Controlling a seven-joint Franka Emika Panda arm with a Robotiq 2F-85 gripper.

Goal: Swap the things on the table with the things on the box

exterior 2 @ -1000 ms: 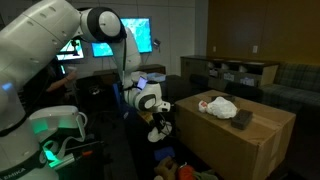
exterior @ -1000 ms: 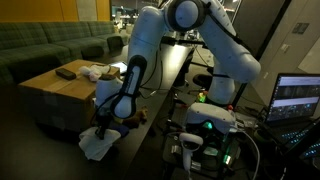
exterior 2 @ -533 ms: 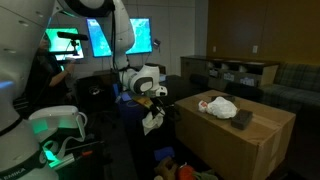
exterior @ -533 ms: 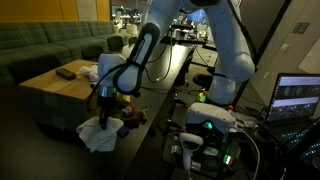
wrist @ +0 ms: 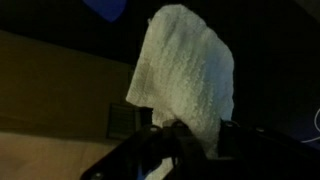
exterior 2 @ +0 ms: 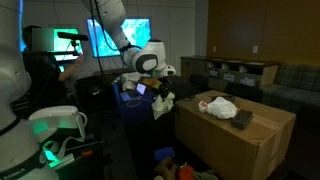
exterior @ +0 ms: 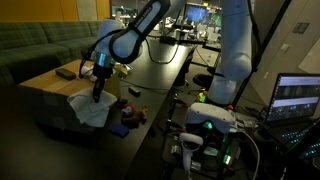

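Note:
My gripper (exterior: 97, 96) (exterior 2: 160, 99) is shut on a white cloth (exterior: 90, 111) (exterior 2: 160, 108) that hangs limp below it, beside the near edge of the tan cardboard box (exterior: 45, 90) (exterior 2: 240, 145). In the wrist view the cloth (wrist: 187, 65) fills the middle, pinched between the fingers of the gripper (wrist: 185, 130), with the box's tan top (wrist: 50, 90) behind it. On the box lie a crumpled white thing (exterior: 90, 72) (exterior 2: 220, 107) and a flat dark object (exterior: 65, 72) (exterior 2: 243, 118). The glossy black table (exterior: 165, 70) runs along behind the arm.
A small brown and blue thing (exterior: 128, 113) lies near the table's front end. A green sofa (exterior: 50, 45) stands beyond the box. A laptop (exterior: 298, 98) and lit equipment (exterior: 210, 130) sit near the robot base. Monitors (exterior 2: 125, 35) glow at the back.
The arm has risen almost straight up, lifting the white cloth beside the box's edge. The grip has stayed the same.

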